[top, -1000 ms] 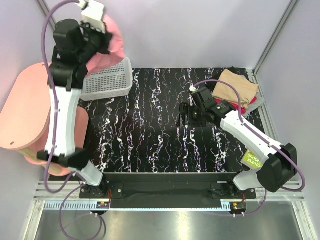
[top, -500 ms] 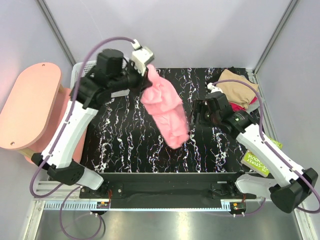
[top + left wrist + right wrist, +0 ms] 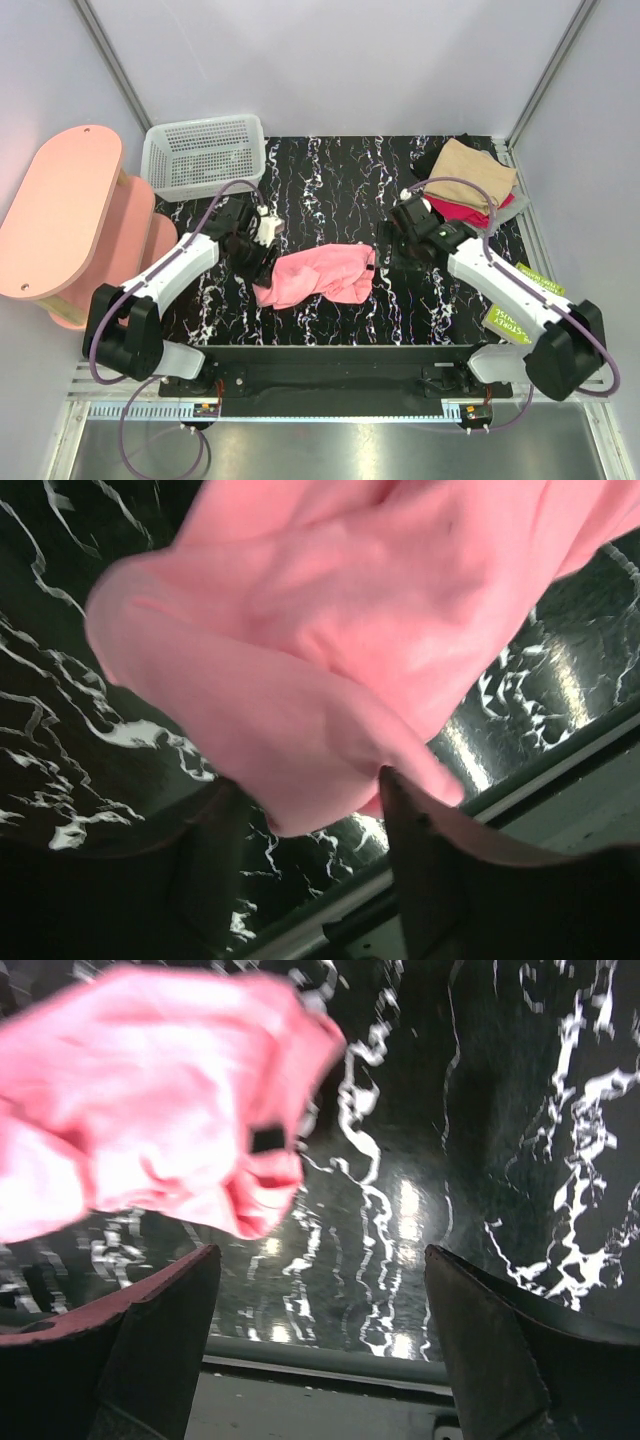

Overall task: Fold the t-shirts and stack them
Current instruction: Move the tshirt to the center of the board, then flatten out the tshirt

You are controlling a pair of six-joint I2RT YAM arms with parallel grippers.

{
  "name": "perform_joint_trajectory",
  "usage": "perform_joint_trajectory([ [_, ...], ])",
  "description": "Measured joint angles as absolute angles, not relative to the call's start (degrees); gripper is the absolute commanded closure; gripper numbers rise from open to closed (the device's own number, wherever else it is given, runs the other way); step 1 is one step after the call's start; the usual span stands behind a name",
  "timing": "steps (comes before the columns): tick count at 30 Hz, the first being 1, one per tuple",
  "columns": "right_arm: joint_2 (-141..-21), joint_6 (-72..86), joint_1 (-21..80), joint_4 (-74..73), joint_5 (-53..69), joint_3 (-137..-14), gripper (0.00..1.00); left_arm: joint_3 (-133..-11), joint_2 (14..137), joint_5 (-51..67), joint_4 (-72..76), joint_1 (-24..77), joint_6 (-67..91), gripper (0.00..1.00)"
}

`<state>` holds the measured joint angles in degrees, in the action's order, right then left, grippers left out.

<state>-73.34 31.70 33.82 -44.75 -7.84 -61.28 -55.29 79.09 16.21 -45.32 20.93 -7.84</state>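
Pink t-shirt (image 3: 322,276), left claw (image 3: 263,264) low beside, right claw (image 3: 389,250) opposite

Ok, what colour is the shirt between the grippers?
The shirt is plain bright pink; top external view shows it best.

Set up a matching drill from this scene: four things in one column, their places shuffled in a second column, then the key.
1. pink t-shirt
2. white basket
3. folded stack of t-shirts
4. pink stool

A. back right corner of the table
B. off the table's left edge
C. crumpled at mid-table
D. back left corner of the table

Pairs: 1-C, 2-D, 3-A, 4-B
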Motion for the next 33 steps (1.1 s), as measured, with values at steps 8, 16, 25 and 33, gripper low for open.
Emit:
perform_joint_trajectory([
  [8,-80.1,31.8,33.8,-42.8,-8.6,-58.0,0.10,-55.5,77.9,15.9,-42.5,18.6,-9.1,0.08],
  [16,-88.9,31.1,33.8,-37.4,-10.0,-58.0,0.15,-59.9,74.6,15.7,-41.6,18.3,-9.0,0.01],
  [25,-98.1,30.8,25.6,-29.7,-3.3,-60.6,0.19,-59.6,74.4,13.8,-41.3,18.3,-7.6,0.01],
  [33,-99.3,31.6,17.6,-24.8,9.4,-61.3,0.19,-59.4,80.9,11.6,-38.5,18.2,-6.4,0.02],
])
